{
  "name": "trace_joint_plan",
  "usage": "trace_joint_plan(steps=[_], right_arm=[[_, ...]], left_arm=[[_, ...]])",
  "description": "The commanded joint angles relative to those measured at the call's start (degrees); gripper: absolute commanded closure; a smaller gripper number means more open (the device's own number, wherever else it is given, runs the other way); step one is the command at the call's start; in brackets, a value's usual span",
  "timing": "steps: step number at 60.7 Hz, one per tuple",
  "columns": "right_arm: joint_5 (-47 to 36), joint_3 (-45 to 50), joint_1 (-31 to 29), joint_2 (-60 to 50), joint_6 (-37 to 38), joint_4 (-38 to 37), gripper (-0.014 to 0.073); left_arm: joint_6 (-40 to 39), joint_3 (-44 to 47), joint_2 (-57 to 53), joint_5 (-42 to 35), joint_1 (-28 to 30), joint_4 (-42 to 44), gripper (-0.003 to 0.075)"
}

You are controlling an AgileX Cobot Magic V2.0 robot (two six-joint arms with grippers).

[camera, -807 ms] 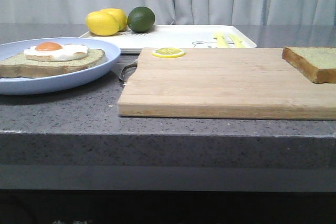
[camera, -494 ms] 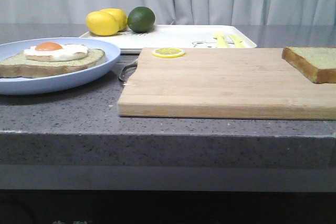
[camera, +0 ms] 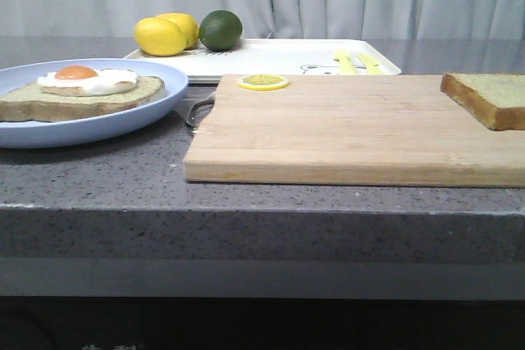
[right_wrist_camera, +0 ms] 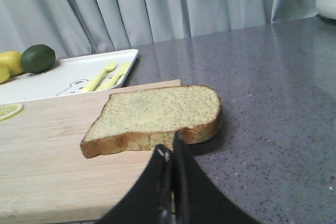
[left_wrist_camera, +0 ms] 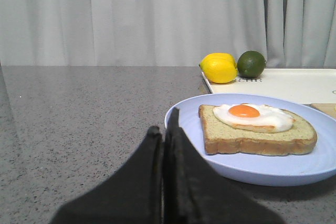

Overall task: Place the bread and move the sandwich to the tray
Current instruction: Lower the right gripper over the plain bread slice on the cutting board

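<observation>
Neither claw held anything: left claw [left_wrist_camera: 164, 140] clenched beside sandwich [left_wrist_camera: 257, 129], right claw [right_wrist_camera: 169, 153] clenched before bread [right_wrist_camera: 157, 116]. Needed opening, then gripping bread.

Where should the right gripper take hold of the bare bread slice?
Likely by the near crust edge of the bread, from the right gripper side. It lies flat, overhanging the cutting board corner, so the fingers can pinch top and bottom there.

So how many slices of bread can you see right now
2. One bare slice lies on the cutting board's right end, partly overhanging the counter. The other, under a fried egg, sits on the blue plate at left. None seems hidden.
</observation>
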Motion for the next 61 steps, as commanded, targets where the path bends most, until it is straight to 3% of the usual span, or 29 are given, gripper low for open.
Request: trace_joint_plan(steps=[1, 10, 17, 29, 43, 50, 61], right_arm=[[-5.2, -0.19, -0.05, -1.07, -0.14, -1.11, 0.0659], [-5.08, -2.05, -0.05, -1.07, -0.14, -1.41, 0.0659], [-1.9, -7.17, -0.05, -1.07, -0.14, -1.54, 0.0659], [11.5, -21.44, -0.05, 1.89, -0.14, -3.94, 0.0659], [29.55, -38.3, -0.05, 13.76, -0.14, -5.36, 0.0659], [34.02, -42.22, -0.05, 19.49, -0.14, -5.36, 0.0659], [34.27, -42.11, -0.05, 23.5, -0.14, -5.36, 0.0659]], left_arm=[[0.11, 0.07, -1.21, -5.58, 0.17, 0.09, 0.0741], [0.11, -2.1, -1.21, -6.14, 0.17, -5.4, 0.0741], [0.11, -8.28, -1.1, -1.71, 0.17, -6.3, 0.0741], [0.11, -24.19, 3.18, 11.35, 0.17, -6.3, 0.0741], [0.11, -40.93, 14.14, 23.95, 0.17, -5.27, 0.0741], [0.11, -44.2, 18.65, 26.86, 0.17, -5.27, 0.0741], [0.11, -44.23, 22.31, 26.82, 0.17, -5.39, 0.0741]])
